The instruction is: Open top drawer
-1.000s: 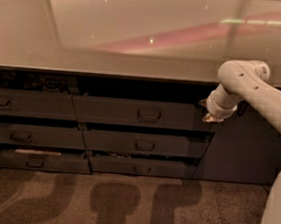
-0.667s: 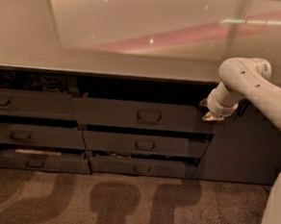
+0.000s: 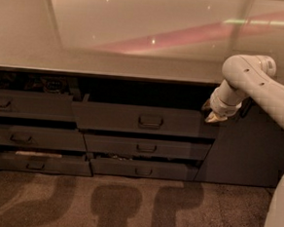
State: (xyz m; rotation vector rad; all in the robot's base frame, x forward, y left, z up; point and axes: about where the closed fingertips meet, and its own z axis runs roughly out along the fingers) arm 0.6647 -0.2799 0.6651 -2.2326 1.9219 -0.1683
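Note:
The top drawer [image 3: 107, 118] is the wide dark grey front in the middle column under the counter, with a central loop handle [image 3: 150, 121]. It stands pulled out a little from the cabinet, with a dark gap above it. My gripper [image 3: 211, 113] is at the end of the white arm [image 3: 261, 87], at the right end of this drawer front near its top edge. It is well to the right of the handle. The drawer's inside is hidden in shadow.
Two slimmer drawers [image 3: 147, 147] [image 3: 143, 170] sit below the top drawer. A left column of drawers [image 3: 30, 106] also stands partly open, with clutter showing above it. The beige counter top [image 3: 135, 66] overhangs them all. Brown carpet [image 3: 125, 207] covers the floor.

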